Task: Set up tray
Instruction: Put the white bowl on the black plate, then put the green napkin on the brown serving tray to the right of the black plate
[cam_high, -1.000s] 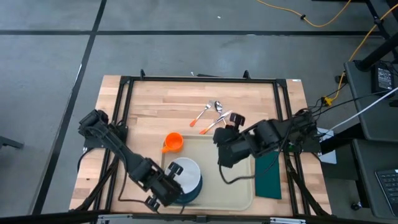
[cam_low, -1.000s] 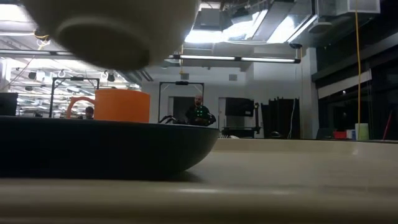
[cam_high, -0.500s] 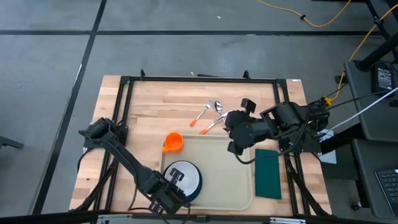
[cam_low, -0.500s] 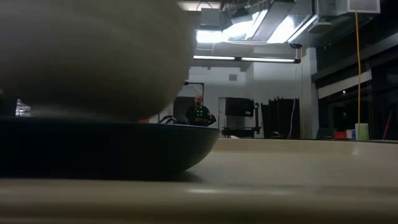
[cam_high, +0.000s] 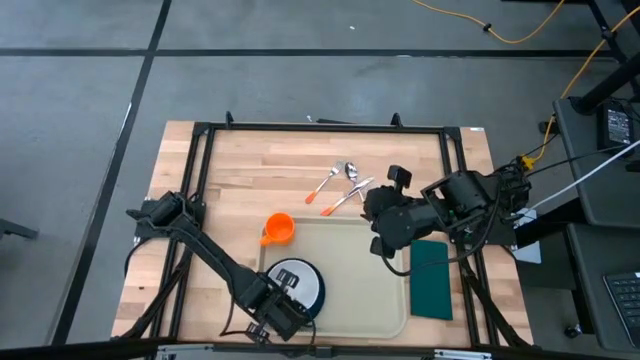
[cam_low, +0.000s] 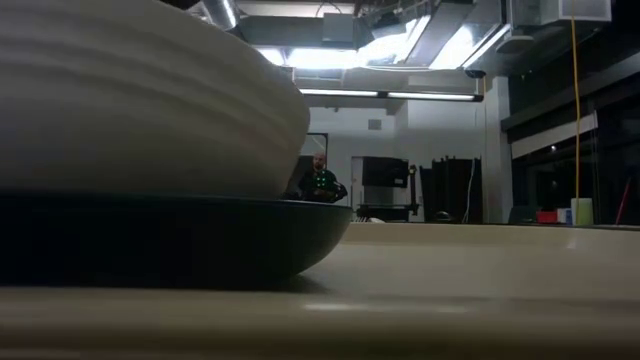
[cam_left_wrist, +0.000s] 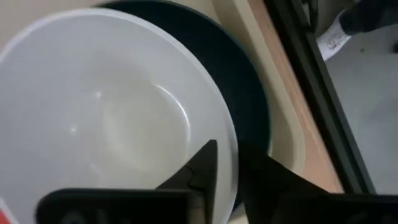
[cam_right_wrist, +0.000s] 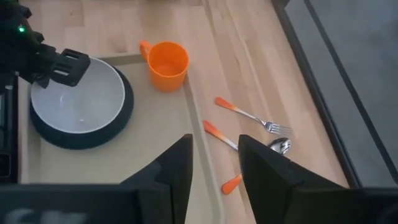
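**Now the white bowl sits on the dark plate in the tray**

Down at the near left corner of the tray, the left gripper is at the rim of the white bowl. In the left wrist view its two dark fingers stand one on each side of the bowl rim, with a narrow gap between them; whether they press the rim or are just free from it, I cannot tell. The bowl rests inside a dark plate, and the plate lies on the floor of the tray, close to its near rim. The low view shows the same: the pale bowl sits in the dark plate on the beige surface.

The tray itself is a big cream rectangle on the near half of the wooden table. An orange cup stands in the far left corner of the tray. A dark green napkin lies along the right rim of the tray.

The right gripper hangs above the far right corner of the tray, with its fingers apart and nothing between them. Just past the far rim of the tray, a fork, a spoon and a knife with orange handles lie on the wood.

In the room behind, a person is visible far away.
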